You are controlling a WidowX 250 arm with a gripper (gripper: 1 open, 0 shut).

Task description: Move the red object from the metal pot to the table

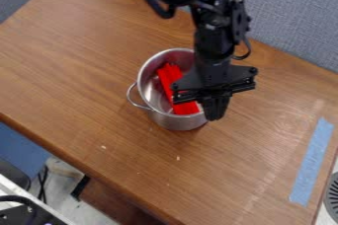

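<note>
the table (93,81) is presenting a brown wood-grain top that is filling most of the view, with a strip of light blue tape (309,162) lying near its right edge. a grey-blue wall panel is standing behind the far edge, and dark cables and floor clutter are showing below the near left corner. bare wood is lying open on all sides of the pot, so there is ample room for a set-down.

the black robot arm (211,12) is reaching down from the top of the view, pointing straight down over the right half of the metal pot (161,106). the gripper (211,99) is sitting at the pot's right rim with its jaws drawn fully together; nothing is visibly clamped between them.

the red object (169,79) is lying inside the pot, leaning toward the left of the gripper and partly hidden by it.

risks from here, as judgement:
- closed jaws are unable to take the block; unless they open before descending, the tips are likely to press on it or on the pot floor.
- the gripper is working close to the rim, so a sideways correction is liable to knock the light pot or tip it.
- the flat, tilted block is likely to slip if it is pinched near one end.
</note>
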